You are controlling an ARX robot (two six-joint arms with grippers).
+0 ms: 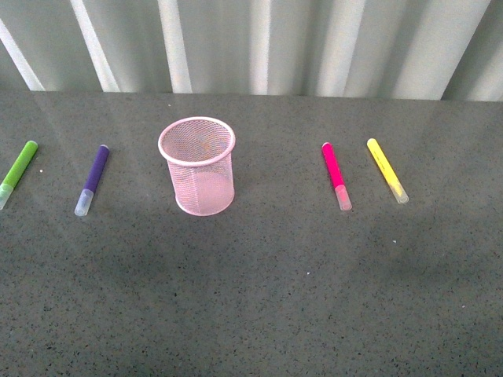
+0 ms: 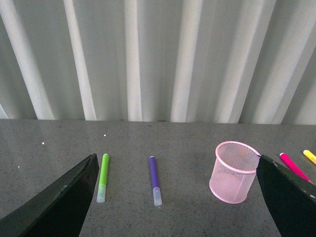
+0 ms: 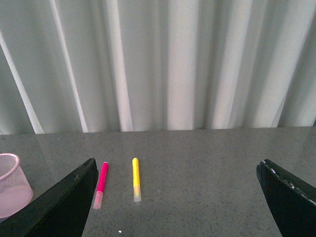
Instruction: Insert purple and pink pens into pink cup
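On your far left, a lime-green marker (image 1: 17, 173) with a clear cap lies on the dark grey speckled surface (image 1: 275, 298), at the edge of the front view. Near it on the right lies the dark purple marker pen (image 1: 93, 179), its clear cap pointing back toward the robot. Next comes the light pink wire-mesh cup (image 1: 206, 184), standing upright with its mouth open, apart from every pen. Further right lies the magenta-pink marker pen (image 1: 336, 175), cap end also nearer the robot, and near it on the right a yellow marker (image 1: 387, 170). Both task pens lie flat on the surface outside the cup.

Your left hand (image 2: 176, 160) is spread wide, its dark fingers (image 2: 59, 202) gripping nothing, with the green marker, purple pen and cup ahead of it. Your right hand (image 3: 176, 163) is just as wide apart and holds nothing, facing the pink pen and yellow marker.
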